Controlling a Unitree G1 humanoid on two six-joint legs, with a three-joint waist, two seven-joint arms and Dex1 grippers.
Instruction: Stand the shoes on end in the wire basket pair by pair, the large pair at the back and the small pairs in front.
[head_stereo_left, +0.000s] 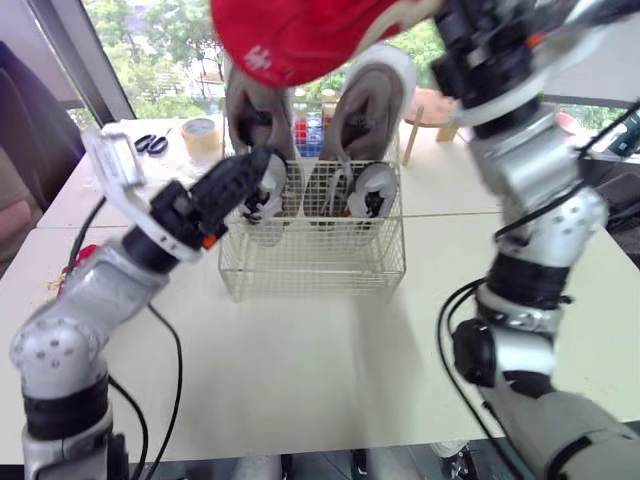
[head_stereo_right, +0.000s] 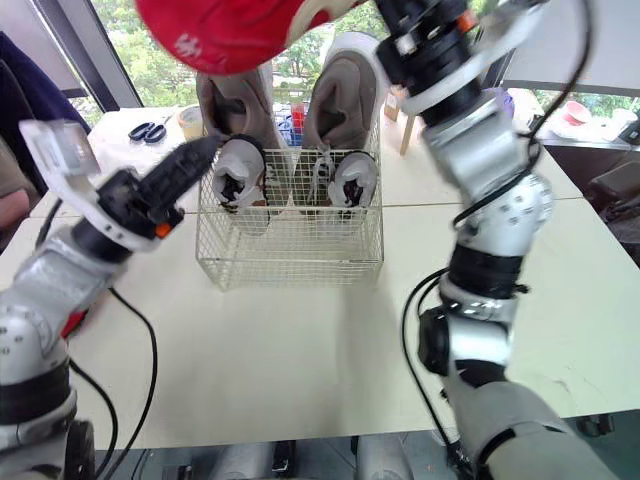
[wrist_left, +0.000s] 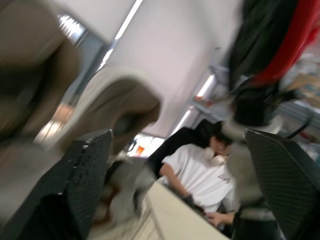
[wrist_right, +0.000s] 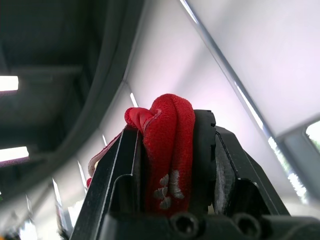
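Two pairs upright in white wire basket (head_stereo_left: 310, 268): large taupe pair (head_stereo_left: 365, 105) behind, small white pair (head_stereo_left: 372, 190) in front. Right gripper (wrist_right: 167, 135) clamps red fabric shoe (head_stereo_left: 300, 35) (above basket); left gripper (head_stereo_left: 255, 165), fingers parted, alongside.

Red shoe (head_stereo_left: 300, 35) with a pale mark, shown above the cream wire basket (head_stereo_left: 310, 270); taupe large shoes (head_stereo_left: 365, 110) and white-and-black small shoes (head_stereo_left: 375, 190) are seen inside it. The table (head_stereo_left: 300, 370) is coloured off-white.
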